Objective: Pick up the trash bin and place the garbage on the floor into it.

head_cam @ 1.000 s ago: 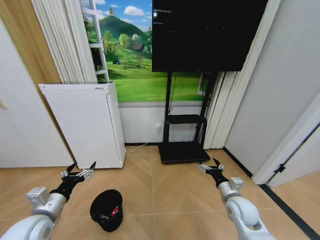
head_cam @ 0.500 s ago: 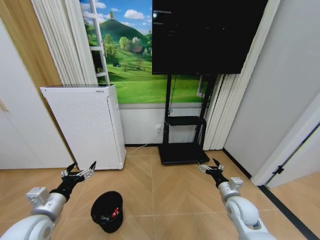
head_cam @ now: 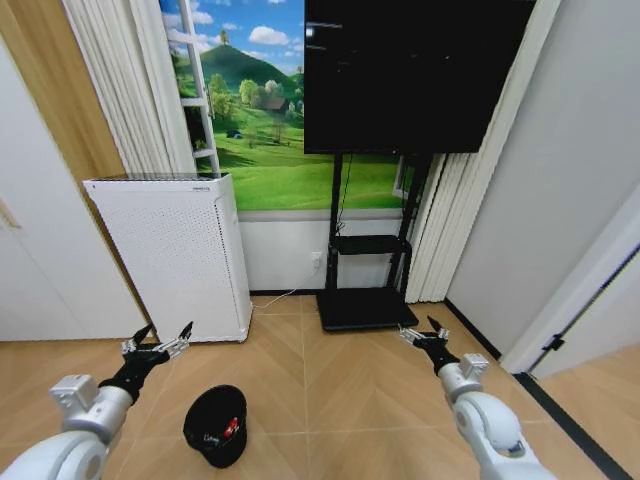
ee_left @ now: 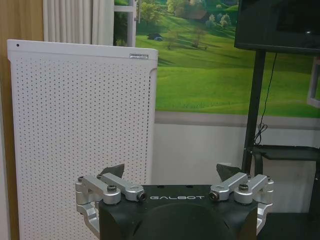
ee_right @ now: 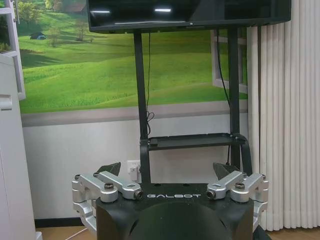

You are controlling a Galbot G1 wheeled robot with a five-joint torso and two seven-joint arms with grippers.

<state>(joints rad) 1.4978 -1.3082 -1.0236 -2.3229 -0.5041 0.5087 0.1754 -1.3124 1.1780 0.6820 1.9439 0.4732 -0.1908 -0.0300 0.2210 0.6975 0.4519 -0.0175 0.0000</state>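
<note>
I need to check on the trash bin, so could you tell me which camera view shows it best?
The head view: the trash bin stands on the wooden floor, near the left gripper, with something red and white inside. Both wrist views look at the wall, the white cabinet and the TV stand instead.

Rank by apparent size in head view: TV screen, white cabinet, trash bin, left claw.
1. TV screen, largest.
2. White cabinet.
3. Trash bin, on the floor.
4. Left claw, open, smallest; it sits nearer the camera, so true size is unsure.
</note>
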